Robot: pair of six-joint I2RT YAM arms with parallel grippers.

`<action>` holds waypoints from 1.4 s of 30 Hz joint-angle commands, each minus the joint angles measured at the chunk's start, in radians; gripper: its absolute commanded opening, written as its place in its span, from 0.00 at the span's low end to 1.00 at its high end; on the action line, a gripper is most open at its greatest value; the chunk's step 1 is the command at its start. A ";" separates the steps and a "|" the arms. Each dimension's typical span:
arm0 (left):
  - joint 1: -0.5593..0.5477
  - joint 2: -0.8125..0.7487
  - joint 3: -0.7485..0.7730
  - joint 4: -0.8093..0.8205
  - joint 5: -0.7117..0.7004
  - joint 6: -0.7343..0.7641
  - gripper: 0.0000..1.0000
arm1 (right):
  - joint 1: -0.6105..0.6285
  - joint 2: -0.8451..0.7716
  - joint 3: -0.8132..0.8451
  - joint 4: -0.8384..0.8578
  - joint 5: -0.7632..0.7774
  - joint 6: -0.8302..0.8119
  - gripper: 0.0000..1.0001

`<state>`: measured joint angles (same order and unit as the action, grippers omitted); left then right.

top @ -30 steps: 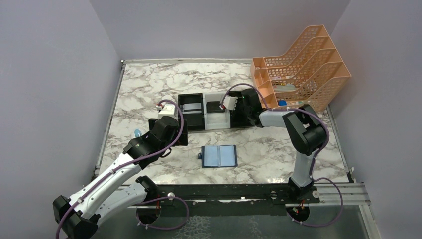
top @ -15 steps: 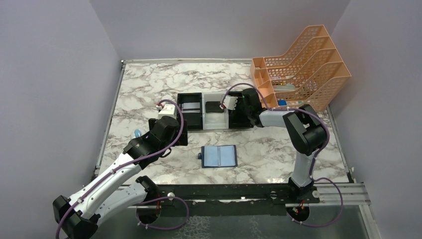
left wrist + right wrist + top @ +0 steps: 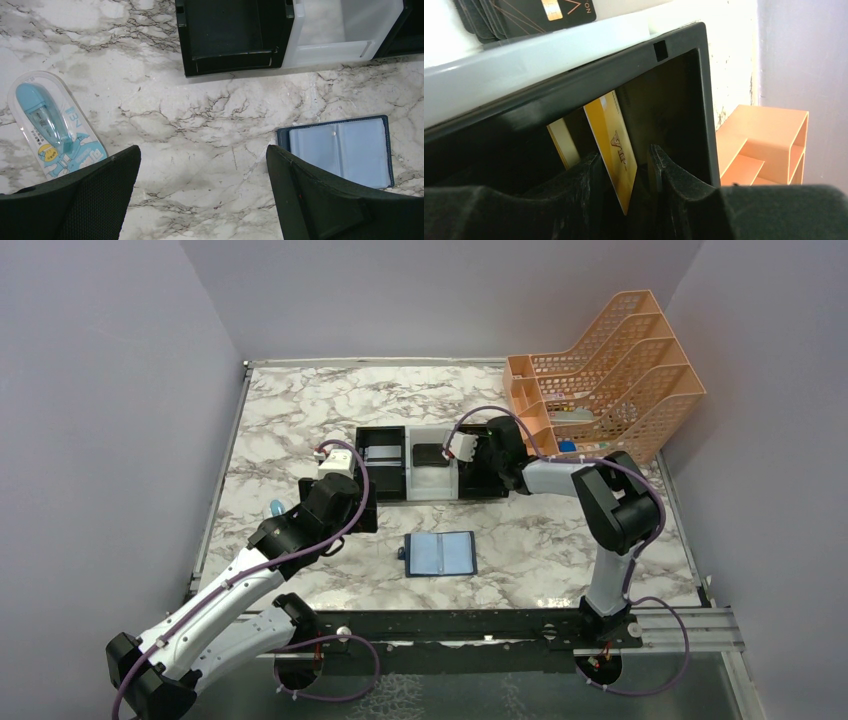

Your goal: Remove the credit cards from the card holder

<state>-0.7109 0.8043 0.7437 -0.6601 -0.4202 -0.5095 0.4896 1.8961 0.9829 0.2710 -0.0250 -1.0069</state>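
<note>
Card holder (image 3: pixel 440 554): lies open and flat on the marble table (image 3: pixel 300 410), pale blue-grey pockets up, navy cover showing as a border. It sits in front of the row of three trays, apart from them and from both arms.

Trays, left to right from above: black tray (image 3: pixel 383 483), white tray (image 3: pixel 433 485), second black tray (image 3: pixel 704 100). They stand side by side, touching.

Right gripper (image 3: pixel 624 152): reaches down inside the second black tray. A gold card (image 3: pixel 614 145) stands on edge, tilted, between its fingers (image 3: pixel 589 175). The fingers are a little apart. The card lies against one of them, with a dark slit on its other side. It is loose, not pinched. A second gold card (image 3: pixel 564 142) stands just in front of it in the same tray.

White tray holds a fanned stack of black cards (image 3: pixel 524 12).

Left gripper (image 3: pixel 202 157): fingers spread wide, nothing between them, hanging above bare marble in front of the first black tray. The card holder is off to one side of it, and a packaged blue correction tape (image 3: pixel 50 125) lies on the table to the other.

Peach mesh file rack (image 3: pixel 610 370) stands at the far right corner.
</note>
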 commanded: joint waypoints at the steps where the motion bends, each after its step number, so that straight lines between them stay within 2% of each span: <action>1: -0.002 -0.007 -0.010 0.003 -0.025 0.001 0.99 | -0.002 -0.020 0.007 -0.095 -0.037 -0.007 0.37; 16: -0.002 -0.004 -0.010 0.003 -0.019 0.002 0.99 | -0.009 -0.051 0.053 -0.210 -0.063 0.024 0.39; 17: -0.002 -0.005 -0.010 0.002 -0.019 0.001 0.99 | -0.011 -0.055 0.055 -0.217 -0.068 0.026 0.50; 18: -0.003 -0.005 -0.010 0.003 -0.017 0.000 0.99 | -0.012 -0.059 0.058 -0.227 -0.078 0.028 0.54; 29: -0.003 0.001 -0.011 0.005 -0.011 0.001 0.99 | -0.016 -0.155 0.051 -0.234 -0.157 0.136 0.56; 32: -0.002 0.000 -0.011 0.006 -0.010 0.001 0.99 | -0.016 -0.203 0.028 -0.179 -0.158 0.269 0.58; 34: -0.003 -0.001 -0.012 0.005 -0.010 0.000 0.99 | -0.016 -0.239 0.014 -0.125 -0.129 0.460 0.57; 36: -0.003 0.000 -0.012 0.006 -0.011 0.001 0.99 | -0.016 -0.266 0.012 -0.121 -0.070 0.716 0.50; 39: -0.003 -0.002 -0.012 0.007 -0.010 0.000 0.99 | -0.016 -0.269 0.043 -0.253 0.014 1.053 0.43; 42: -0.002 0.001 -0.011 0.006 -0.009 0.002 0.99 | -0.016 -0.233 0.093 -0.427 -0.026 1.219 0.38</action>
<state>-0.7109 0.8043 0.7437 -0.6601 -0.4198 -0.5095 0.4820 1.6341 1.0252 0.0410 -0.0795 -0.2058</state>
